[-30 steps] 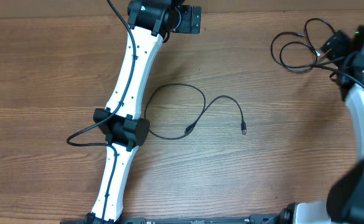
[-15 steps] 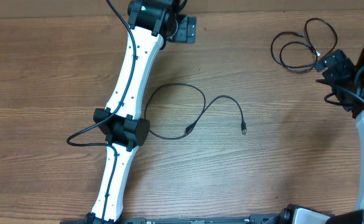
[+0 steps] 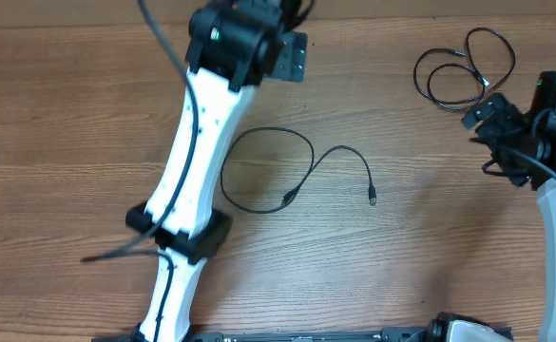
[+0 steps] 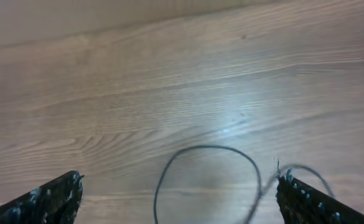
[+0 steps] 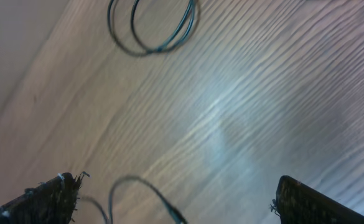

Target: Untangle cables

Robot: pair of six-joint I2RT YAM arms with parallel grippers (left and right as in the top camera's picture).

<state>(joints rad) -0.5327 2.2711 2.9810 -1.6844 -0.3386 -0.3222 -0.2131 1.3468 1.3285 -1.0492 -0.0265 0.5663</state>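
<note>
Overhead: left arm [image 3: 197, 161] has shifted, its left gripper [image 3: 295, 55] spread, empty, upper centre; right gripper [image 3: 479, 118], spread too, has backed off the coiled cable [image 3: 463, 71] upper right. Second cable [image 3: 297, 176] lies mid-frame, well apart; both look untangled.

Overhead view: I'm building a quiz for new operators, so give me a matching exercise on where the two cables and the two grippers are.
Things:
1. long cable
2. coiled cable
3. left gripper
4. right gripper

Places and states:
A. top right of the picture, in doubled loops
B. open, at the top of the picture, left of centre
C. middle of the table, one wide loop
D. open, at the right edge, just below the coil

Pairs: 1-C, 2-A, 3-B, 4-D
</note>
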